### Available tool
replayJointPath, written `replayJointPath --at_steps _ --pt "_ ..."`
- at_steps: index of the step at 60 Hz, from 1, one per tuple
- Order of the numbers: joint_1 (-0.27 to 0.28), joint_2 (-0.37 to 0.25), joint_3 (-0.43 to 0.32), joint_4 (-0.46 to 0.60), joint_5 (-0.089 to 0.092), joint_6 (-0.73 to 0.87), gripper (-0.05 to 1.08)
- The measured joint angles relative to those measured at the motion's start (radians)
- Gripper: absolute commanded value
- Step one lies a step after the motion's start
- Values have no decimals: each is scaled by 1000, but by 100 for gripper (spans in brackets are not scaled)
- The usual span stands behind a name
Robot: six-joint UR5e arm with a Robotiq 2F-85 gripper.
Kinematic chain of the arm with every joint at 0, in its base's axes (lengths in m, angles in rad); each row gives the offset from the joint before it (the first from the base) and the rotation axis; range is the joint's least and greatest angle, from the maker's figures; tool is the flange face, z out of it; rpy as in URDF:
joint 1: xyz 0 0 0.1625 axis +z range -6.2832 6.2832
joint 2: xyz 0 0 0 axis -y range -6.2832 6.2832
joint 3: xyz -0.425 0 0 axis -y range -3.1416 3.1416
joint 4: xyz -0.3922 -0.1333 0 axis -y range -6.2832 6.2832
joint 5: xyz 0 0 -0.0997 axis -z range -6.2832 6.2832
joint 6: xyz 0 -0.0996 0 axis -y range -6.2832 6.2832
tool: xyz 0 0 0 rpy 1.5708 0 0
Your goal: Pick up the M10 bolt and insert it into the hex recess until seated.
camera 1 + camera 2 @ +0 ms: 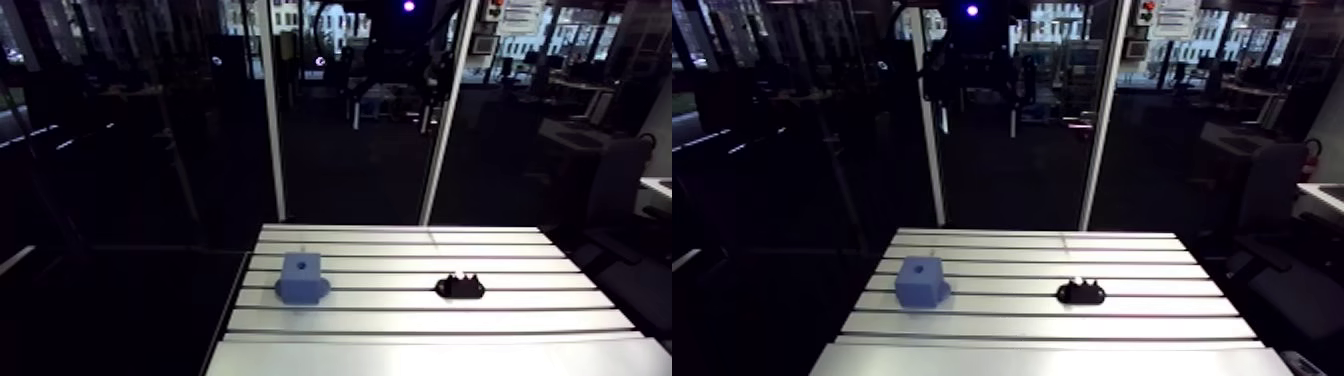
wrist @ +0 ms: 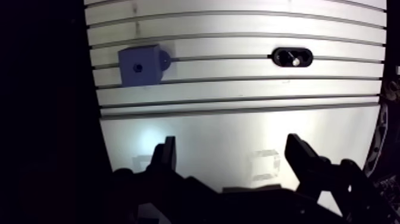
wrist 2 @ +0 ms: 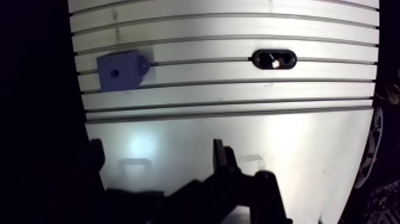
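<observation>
Overhead, the slotted aluminium table filled most of the wrist view, its near and side edges cut off by darkness, and its straight grooves looked bowed. The gripper hung above the smooth, ungrooved strip at the table's near side. Its body was a black mass that was hard to read, but its two fingers stood wide apart, released, with only bare metal showing between them. In the arm view the gripper showed as a dark shape against the dim background. Ahead of the fingers and off to one side, a blue block sat flat on the grooved part. It carried a small dark hole in its upper face, whose outline was too small to judge, and nothing visible sat in it. Well apart from the block, on about the same grooves, lay a black oval holder. The bolt rested in the holder's middle, showing only as a small pale glint in the wrist view. From the arm view it was a small white spot among the dark nubs on the holder's top.
</observation>
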Motion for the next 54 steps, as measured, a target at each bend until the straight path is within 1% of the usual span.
replayJointPath --at_steps 14,28,54 --pt "18 -5 7 -1 7 -79 1" --pt "24 -7 13 -1 9 -108 1" --pt "11 -12 18 -24 0 -125 1"
